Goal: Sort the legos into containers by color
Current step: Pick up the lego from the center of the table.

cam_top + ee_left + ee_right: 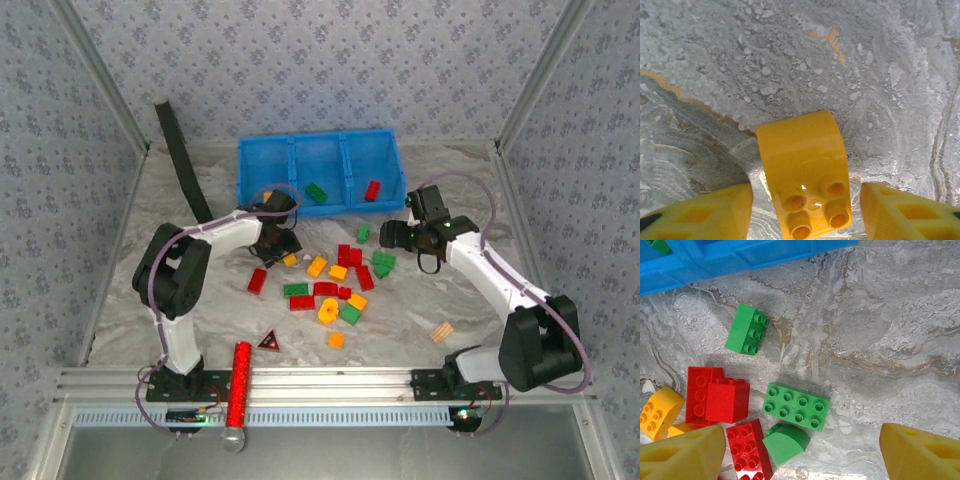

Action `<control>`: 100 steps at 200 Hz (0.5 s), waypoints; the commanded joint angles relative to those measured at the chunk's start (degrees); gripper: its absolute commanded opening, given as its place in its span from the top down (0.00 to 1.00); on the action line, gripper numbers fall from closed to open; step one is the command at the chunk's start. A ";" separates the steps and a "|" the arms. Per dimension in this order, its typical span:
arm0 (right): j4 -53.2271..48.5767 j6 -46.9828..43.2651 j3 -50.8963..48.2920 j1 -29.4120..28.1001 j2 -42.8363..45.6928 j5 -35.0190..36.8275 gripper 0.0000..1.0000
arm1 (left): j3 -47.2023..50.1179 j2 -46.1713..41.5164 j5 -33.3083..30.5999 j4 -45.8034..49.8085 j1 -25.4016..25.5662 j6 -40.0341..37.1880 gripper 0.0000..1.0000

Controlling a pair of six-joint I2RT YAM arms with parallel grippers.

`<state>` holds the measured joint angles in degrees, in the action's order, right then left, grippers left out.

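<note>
A yellow lego (802, 170) with a curved top and studs lies on the table between the fingers of my left gripper (805, 215), with a gap on each side; the jaws are open. In the top view that gripper (275, 240) is just in front of the blue containers (262, 160), which hold a green lego (316, 192) and a red one (372, 190). My right gripper (800, 460) is open above a flat green lego (796, 407) and a curved green one (785, 442). Red legos (717, 395) and a yellow one (660, 412) lie to its left.
Several loose legos (340, 285) are scattered mid-table between the arms. A dark triangle with a red centre (268, 341), a tan wooden block (441, 331) and a red cylinder (240, 385) sit near the front. A black strap (180, 160) leans at the back left.
</note>
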<state>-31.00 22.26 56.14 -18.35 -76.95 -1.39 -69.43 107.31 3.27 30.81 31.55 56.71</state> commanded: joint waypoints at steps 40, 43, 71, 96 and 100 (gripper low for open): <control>-0.84 0.23 -1.17 -1.20 0.44 -4.50 0.20 | -2.65 4.38 1.30 5.65 0.32 -2.93 0.68; -0.94 0.28 -1.39 -1.35 0.44 -4.54 0.20 | -2.64 4.43 1.30 5.83 0.35 -3.06 0.70; -1.07 1.49 -3.49 -3.58 0.51 -4.77 0.21 | -2.42 4.03 1.58 7.34 0.34 -5.03 0.79; -0.69 2.17 -4.78 -7.14 0.43 -5.12 0.21 | -3.56 1.14 -0.69 10.70 0.10 -7.29 0.83; -0.56 2.12 -4.81 -8.11 0.35 -5.12 0.20 | -4.03 0.47 -1.32 11.20 0.00 -7.74 0.83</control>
<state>-31.05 23.16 52.38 -23.16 -76.93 -5.43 -72.36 108.97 2.94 35.42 31.51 52.18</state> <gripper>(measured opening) 0.791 0.321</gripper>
